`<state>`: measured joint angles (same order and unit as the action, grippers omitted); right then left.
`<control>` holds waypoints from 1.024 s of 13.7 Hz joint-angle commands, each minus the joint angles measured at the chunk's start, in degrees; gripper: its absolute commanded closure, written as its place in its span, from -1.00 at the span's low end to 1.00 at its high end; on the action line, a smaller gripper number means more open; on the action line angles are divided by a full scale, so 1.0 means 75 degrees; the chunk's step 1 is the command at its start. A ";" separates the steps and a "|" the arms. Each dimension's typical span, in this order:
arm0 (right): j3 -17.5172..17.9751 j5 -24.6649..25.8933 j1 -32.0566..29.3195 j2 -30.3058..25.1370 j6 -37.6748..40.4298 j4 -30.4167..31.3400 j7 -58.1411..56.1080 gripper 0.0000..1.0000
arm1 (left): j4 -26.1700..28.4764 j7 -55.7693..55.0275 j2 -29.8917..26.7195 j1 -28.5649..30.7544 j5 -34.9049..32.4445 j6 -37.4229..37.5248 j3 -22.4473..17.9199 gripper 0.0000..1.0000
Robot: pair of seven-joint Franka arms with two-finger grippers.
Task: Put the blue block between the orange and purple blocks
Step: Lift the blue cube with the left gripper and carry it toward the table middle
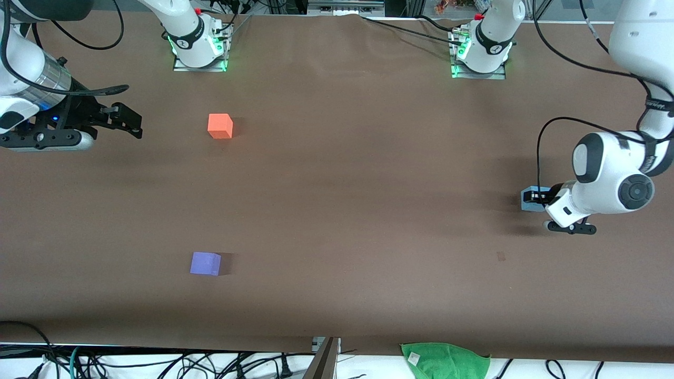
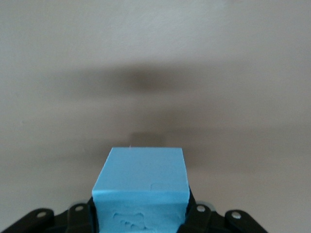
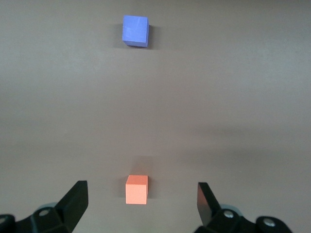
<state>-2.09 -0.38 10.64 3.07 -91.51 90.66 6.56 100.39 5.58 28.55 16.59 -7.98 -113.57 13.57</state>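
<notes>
Front view: no legible brand or label on any cube; small black lettering on a band of the left arm at the upper right of the frame is too small to read. The blue block [image 1: 531, 200], a light sky-blue cube, sits at the right edge of the frame, middle height, pinched in the left claw [image 1: 538, 198]; most of it is covered by the claw and the white wrist, and contact with the brown surface [image 1: 368, 210] cannot be judged. The orange block [image 1: 220, 126] rests on the surface in the upper left of the frame, and the purple block [image 1: 205, 263] in the lower left, almost directly below it, well apart. The right claw [image 1: 131, 122] hangs at the upper left edge of the frame, waiting. A green cloth [image 1: 446, 360] lies at the bottom edge, partly cut off.

Left wrist view: the blue block [image 2: 142, 187] fills the lower centre, matte, its nearest face dented and rough; the left claw's fingers [image 2: 197, 216] clamp its sides, and the block's base is cut off by the frame.

Right wrist view: the right claw [image 3: 142, 200] stands wide and holds nothing. The orange block [image 3: 136, 189] shows between its tips at lower centre, on the surface; the purple block [image 3: 135, 30] is at top centre.
</notes>
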 commanded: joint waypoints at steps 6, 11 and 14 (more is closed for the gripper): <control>0.0068 0.0004 -0.0035 -0.0011 0.0119 -0.0170 -0.0031 -0.99 | -0.1256 -0.0975 -0.0104 -0.0568 0.0769 0.1080 0.1682 0.63; 0.0056 0.0027 -0.0035 -0.0011 0.0119 -0.0170 -0.0031 -0.99 | -0.1268 -0.3600 0.0165 -0.2618 0.0759 0.0742 0.1683 0.51; 0.0056 0.0015 -0.0035 -0.0011 0.0119 -0.0170 -0.0031 -0.99 | -0.1256 -0.4538 0.0481 -0.2995 0.0818 -0.0206 0.1695 0.45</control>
<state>-2.01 -0.38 10.65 3.07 -91.51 90.27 6.56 92.51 -25.66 29.84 -5.26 -2.37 -112.16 26.86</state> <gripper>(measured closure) 0.004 0.392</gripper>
